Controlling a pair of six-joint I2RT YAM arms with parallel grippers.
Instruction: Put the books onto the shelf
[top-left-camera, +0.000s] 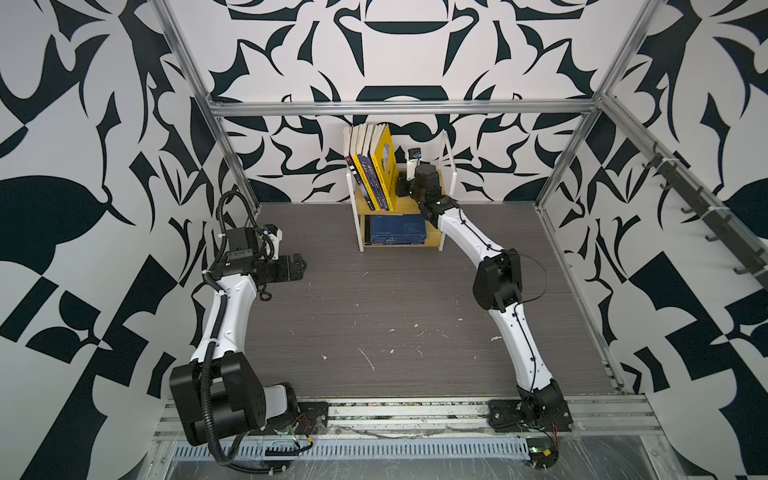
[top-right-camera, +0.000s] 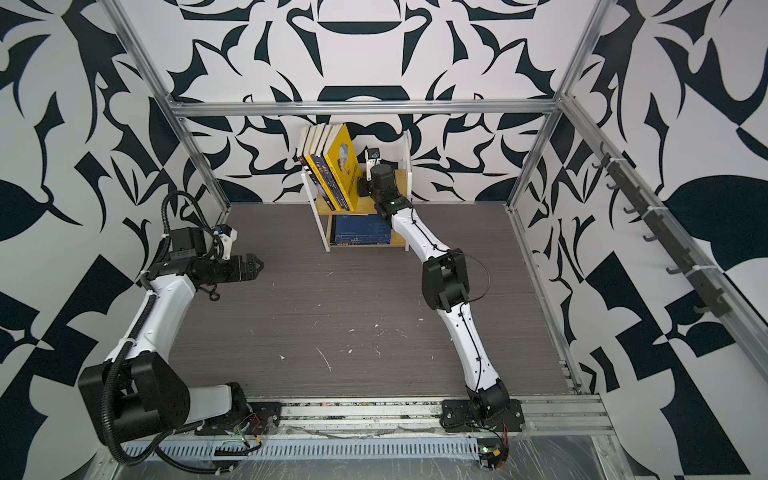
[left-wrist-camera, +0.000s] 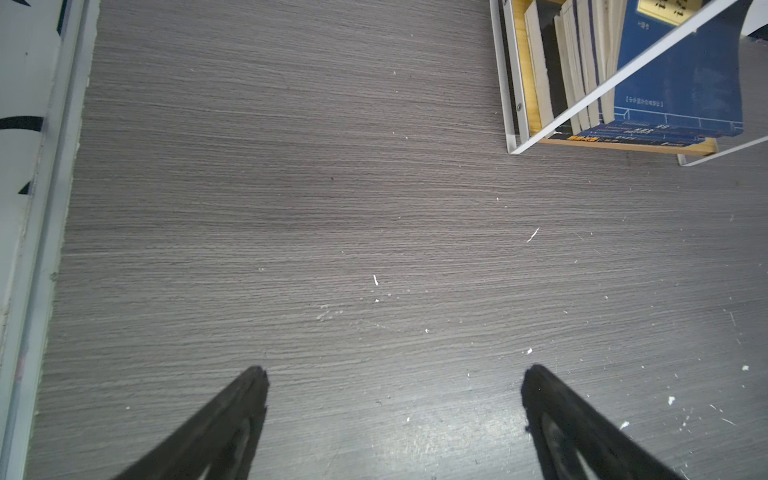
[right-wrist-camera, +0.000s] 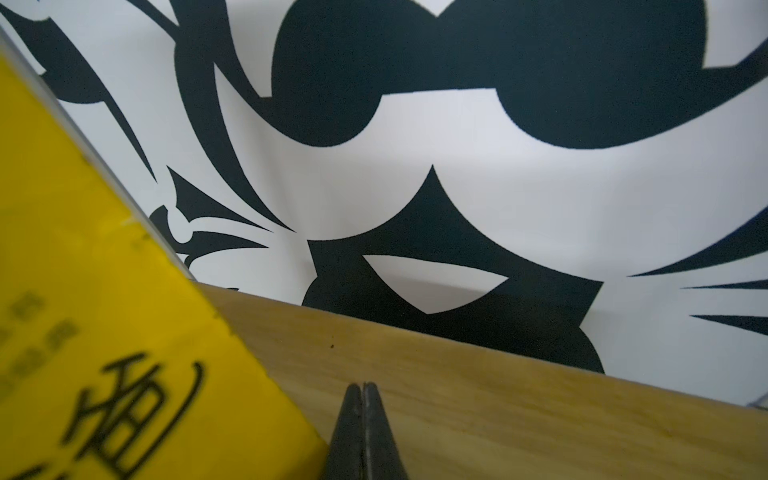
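The shelf stands at the back middle of the table, against the wall. On its upper board several books lean to the left, the outermost a yellow one. A stack of navy books lies flat on the lower board. My right gripper is shut and empty, low over the upper board, right beside the yellow book. My left gripper hovers open over bare table at the left, far from the shelf.
Aluminium posts and a crossbar frame the patterned walls. A rail with dark hooks runs along the right wall. Both arm bases sit on the front rail. White flecks dot the grey table.
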